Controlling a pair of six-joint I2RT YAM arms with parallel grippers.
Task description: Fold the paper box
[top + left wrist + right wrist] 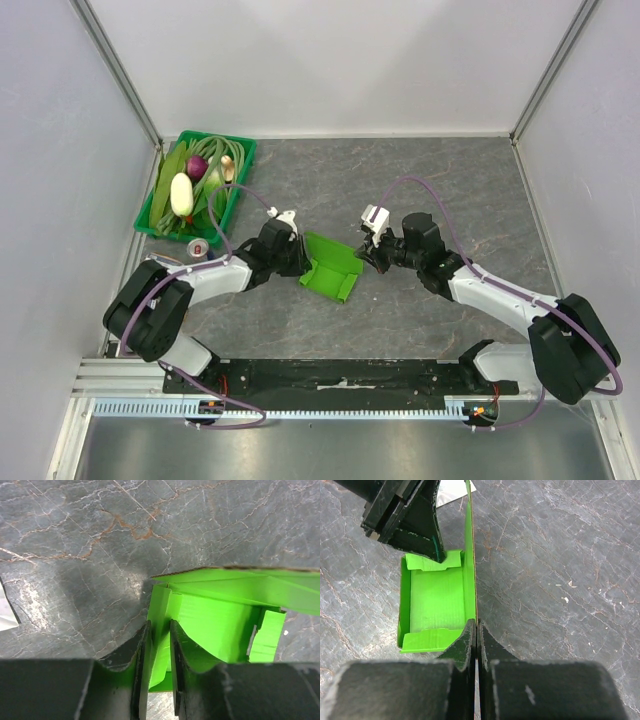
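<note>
From above, we see the paper box [332,266], a bright lime-green card tray partly folded with raised walls, lying on the grey marbled table [440,180] between the two arms. The left gripper [298,258] meets its left edge and the right gripper [366,255] its right edge. A green crate [215,137] of vegetables sits at the far left, well apart from the box. In the left wrist view, the left gripper [159,665] has its dark fingers [140,680] drawn almost together, pinching an upright green wall of the paper box [215,625] between them. In the right wrist view, the right gripper [476,645] has its fingers [462,645] pressed tightly onto the thin standing side wall of the paper box [437,600], whose open inside faces us.
</note>
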